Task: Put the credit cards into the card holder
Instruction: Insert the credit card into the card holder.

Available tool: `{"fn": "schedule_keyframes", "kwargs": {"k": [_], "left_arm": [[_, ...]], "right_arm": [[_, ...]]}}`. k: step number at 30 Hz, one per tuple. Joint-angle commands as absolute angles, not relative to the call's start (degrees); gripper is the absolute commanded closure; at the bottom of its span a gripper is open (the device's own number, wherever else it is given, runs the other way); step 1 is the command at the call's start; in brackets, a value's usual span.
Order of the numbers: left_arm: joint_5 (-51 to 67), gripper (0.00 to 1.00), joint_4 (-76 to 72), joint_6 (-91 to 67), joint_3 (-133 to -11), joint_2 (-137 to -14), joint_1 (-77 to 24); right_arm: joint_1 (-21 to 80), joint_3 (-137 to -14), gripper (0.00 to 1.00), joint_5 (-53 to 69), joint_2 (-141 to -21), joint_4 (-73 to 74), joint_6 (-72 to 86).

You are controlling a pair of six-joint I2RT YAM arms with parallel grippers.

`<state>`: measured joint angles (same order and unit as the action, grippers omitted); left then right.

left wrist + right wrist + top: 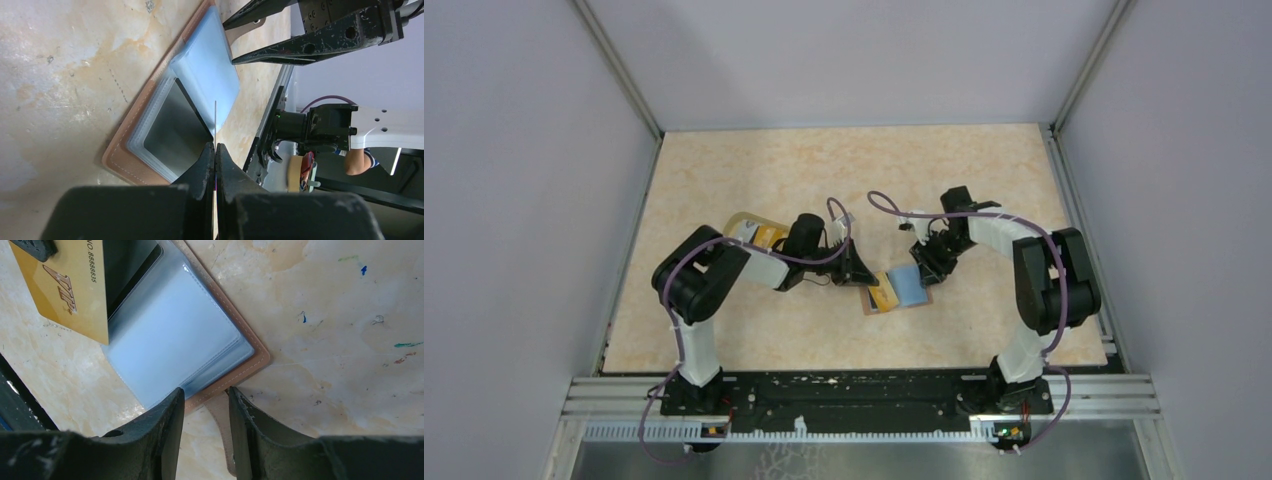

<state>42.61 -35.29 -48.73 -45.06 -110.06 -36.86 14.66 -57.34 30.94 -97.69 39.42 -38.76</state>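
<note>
The card holder (pixel 911 286) lies open mid-table, light blue lining up and a brown rim around it. My left gripper (pixel 862 272) is shut on a gold credit card (pixel 881 298) at the holder's left edge. In the left wrist view that card (pixel 215 115) shows edge-on as a thin line from the left gripper (pixel 215 148) to the clear sleeves of the card holder (pixel 207 75). In the right wrist view the gold card (pixel 65 290), marked VIP, overlaps the card holder (pixel 175 340). My right gripper (pixel 205 392) is open at its brown edge, the strap (pixel 220 425) between its fingers.
A translucent yellowish tray of cards (pixel 742 222) lies behind the left arm's forearm. Grey walls enclose the beige table (pixel 844 170) on three sides, and a metal rail (pixel 864 395) runs along the near edge.
</note>
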Motion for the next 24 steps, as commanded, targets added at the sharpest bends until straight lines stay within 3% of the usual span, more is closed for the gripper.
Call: {"fn": "schedule_keyframes", "kwargs": {"k": [1, 24], "left_arm": [[44.5, 1.0, -38.5, -50.0, -45.0, -111.2, -36.4], [39.1, 1.0, -27.8, -45.9, -49.3, -112.4, -37.3]], "right_arm": [[15.7, -58.3, 0.62, 30.1, -98.9, 39.3, -38.5], [16.3, -58.6, 0.63, 29.9, -99.5, 39.7, -38.4]]}}
